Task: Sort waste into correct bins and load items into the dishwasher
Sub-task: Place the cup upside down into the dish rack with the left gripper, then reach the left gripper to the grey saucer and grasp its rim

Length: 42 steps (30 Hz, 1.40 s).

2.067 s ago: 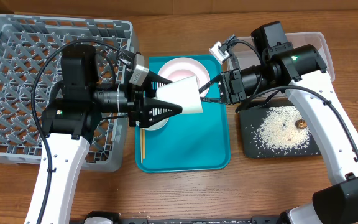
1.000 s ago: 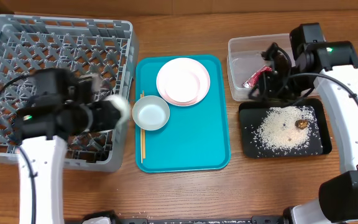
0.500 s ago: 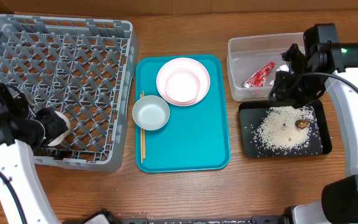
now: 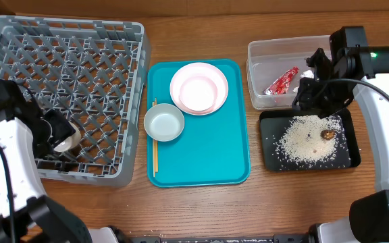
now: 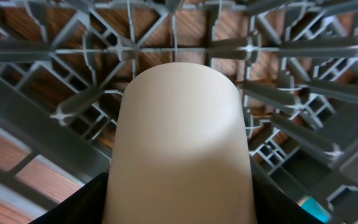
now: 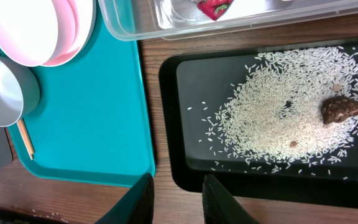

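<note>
Holding the cup (image 5: 179,112) in the left hand (image 4: 58,135), clenched on its sides. It sits low over the front-middle cells of the dish rack (image 4: 66,27), and the wrist view shows the grey lattice right behind it.

Handling, my read:
- Cup: rigid, smooth, probably glazed, so slippery and chippable. The side grip works but gives little friction. Seat it between pegs before letting go, don't drop it.
- Plate (image 4: 199,89) and small bowl (image 4: 163,123) on the teal tray (image 4: 215,155): stiff, heavier, fragile. Both lie flat, so the only purchase is the rim. Pinch one edge with a finger inside and one outside, and expect it to swing on the lift.
- Chopsticks (image 4: 154,158): light, thin, stiff. They lie at the tray's left edge, partly under the bowl, which makes them hard to pinch off a flat surface. Take them near the middle, after the bowl is out.

Right hand (image 6: 178,200) is released and empty. It hangs over the left side of the black tray (image 4: 346,158), beside the clear tub (image 4: 258,50).

Waste looks sorted. The candy wrapper (image 4: 282,81) is in the tub, and the rice (image 4: 306,138) and brown lump (image 6: 340,111) are in the black tray.
</note>
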### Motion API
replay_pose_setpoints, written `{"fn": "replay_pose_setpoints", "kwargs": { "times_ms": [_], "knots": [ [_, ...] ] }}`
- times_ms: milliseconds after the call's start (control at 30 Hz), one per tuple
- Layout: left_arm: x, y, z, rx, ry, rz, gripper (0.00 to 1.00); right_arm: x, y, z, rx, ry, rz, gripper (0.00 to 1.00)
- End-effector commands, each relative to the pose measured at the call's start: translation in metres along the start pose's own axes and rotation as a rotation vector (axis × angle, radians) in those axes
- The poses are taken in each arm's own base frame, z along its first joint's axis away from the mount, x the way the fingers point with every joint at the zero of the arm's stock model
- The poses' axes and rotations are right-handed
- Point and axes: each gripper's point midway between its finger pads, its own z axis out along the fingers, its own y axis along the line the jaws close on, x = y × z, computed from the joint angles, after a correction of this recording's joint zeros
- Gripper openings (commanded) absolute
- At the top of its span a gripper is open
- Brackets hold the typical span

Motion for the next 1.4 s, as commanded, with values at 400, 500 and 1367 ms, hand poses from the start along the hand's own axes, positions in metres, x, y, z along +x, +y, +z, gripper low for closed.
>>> {"fn": "replay_pose_setpoints", "kwargs": {
  "times_ms": [400, 500, 1367],
  "knots": [
    [-0.013, -0.048, -0.063, 0.187, -0.098, 0.046, 1.00, 0.003, 0.003, -0.011, 0.002, -0.031, -0.007, 0.28],
    [-0.003, -0.077, -0.089, 0.247, -0.162, 0.137, 1.00, 0.003, 0.003, -0.011, 0.003, -0.028, -0.006, 0.32],
    [0.185, -0.253, 0.075, 0.054, 0.225, 0.950, 0.64, 0.008, 0.012, -0.011, -0.052, -0.007, -0.002, 1.00]
  ]
}}
